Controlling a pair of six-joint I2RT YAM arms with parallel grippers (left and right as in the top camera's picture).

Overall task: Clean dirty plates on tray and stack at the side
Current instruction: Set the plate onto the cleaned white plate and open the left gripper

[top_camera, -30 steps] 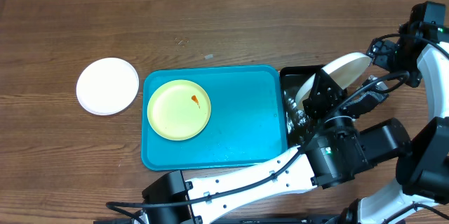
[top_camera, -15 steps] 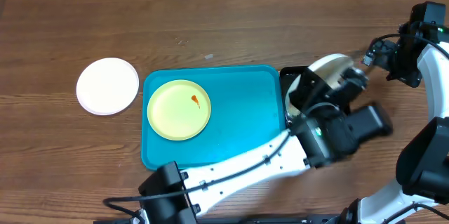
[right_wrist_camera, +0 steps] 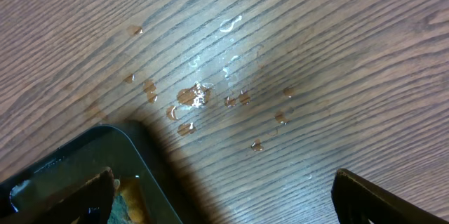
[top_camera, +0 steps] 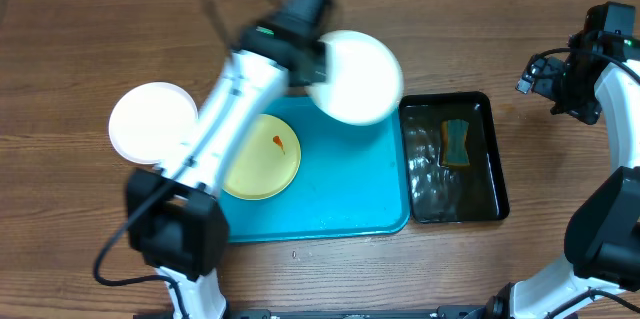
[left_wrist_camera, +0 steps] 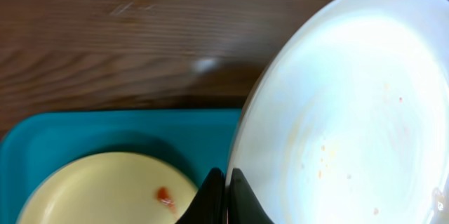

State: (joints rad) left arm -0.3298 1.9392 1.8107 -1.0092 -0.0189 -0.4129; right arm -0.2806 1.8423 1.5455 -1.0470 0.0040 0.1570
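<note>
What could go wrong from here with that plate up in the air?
The left fingers pinch the raised white plate only at its rim, and the overhead view blurs it; it may slip and drop onto the tray. Faint orange specks show on it, so stacking it on the white plate on the table might dirty that one.

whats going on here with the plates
The left gripper holds a round white plate by its rim, in the air above the far edge of the turquoise plastic tray. A pale yellow plate with an orange-red smear lies on that tray; a second white plate sits on the table beside it. The right gripper hangs open and empty near the black rectangular tray.
</note>
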